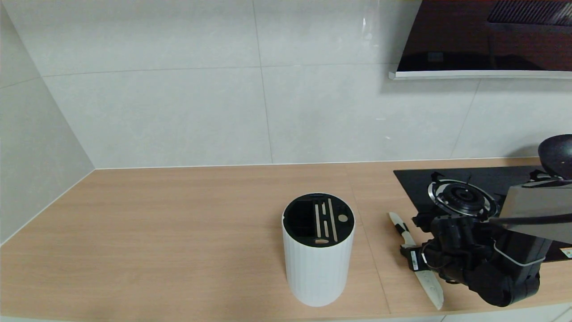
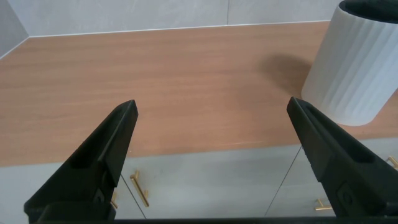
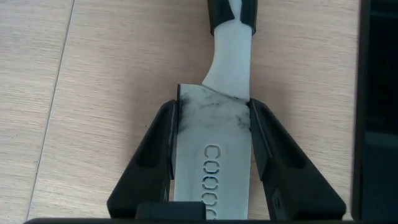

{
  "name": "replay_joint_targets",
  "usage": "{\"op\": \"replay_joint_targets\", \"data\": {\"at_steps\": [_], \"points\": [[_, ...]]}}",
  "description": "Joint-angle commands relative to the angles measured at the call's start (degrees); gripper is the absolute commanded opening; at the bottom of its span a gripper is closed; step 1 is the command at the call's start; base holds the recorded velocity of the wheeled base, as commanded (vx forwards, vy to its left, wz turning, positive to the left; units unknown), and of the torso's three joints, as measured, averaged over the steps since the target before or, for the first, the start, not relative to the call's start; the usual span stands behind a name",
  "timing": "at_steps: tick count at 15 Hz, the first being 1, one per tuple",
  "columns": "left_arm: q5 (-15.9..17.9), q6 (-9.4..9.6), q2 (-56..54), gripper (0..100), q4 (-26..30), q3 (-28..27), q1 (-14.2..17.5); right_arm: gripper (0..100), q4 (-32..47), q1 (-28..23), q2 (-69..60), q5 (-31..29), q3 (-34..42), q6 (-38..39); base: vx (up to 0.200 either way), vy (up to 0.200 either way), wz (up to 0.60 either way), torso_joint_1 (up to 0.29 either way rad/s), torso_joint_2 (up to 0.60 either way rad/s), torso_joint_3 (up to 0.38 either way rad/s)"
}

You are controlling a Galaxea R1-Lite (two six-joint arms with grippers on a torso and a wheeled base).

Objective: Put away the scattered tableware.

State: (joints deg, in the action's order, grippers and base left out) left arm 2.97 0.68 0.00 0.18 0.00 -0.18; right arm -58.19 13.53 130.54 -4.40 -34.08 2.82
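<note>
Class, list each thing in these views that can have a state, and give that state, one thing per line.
knife holder, upright on the counter, nothing sticking out of its slots
knife, lying flat on the counter, blade between the fingers
right gripper, shut on the knife's blade
left gripper, open, holding nothing
gas burner, unlit
</note>
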Motion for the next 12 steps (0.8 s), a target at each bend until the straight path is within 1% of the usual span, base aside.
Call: {"op": "replay_joint_targets", "data": {"at_steps": [1, 4, 7, 12], "points": [[0.01, 0.02, 0.00, 100, -0.01, 0.00, 0.01, 0, 0.09, 0.00, -0.11, 0.01, 0.07, 0.00, 0.000, 0.000, 0.00, 0.000, 0.00, 0.000], [0.01, 0.11, 0.00, 100, -0.01, 0.00, 0.01, 0, 0.00, 0.00, -1.16, 0.01, 0.51, 0.00, 0.000, 0.000, 0.00, 0.000, 0.00, 0.000], [0.01, 0.11, 0.00, 100, -0.01, 0.00, 0.01, 0, -1.05, 0.00, -5.47, 0.09, 1.92, 0.17, 0.000, 0.000, 0.00, 0.000, 0.00, 0.000], [-0.07, 0.28, 0.00, 100, -0.45, 0.00, 0.01, 0, -0.96, -0.08, -19.97, 0.18, 4.29, 0.44, 0.000, 0.000, 0.00, 0.000, 0.00, 0.000]]}}
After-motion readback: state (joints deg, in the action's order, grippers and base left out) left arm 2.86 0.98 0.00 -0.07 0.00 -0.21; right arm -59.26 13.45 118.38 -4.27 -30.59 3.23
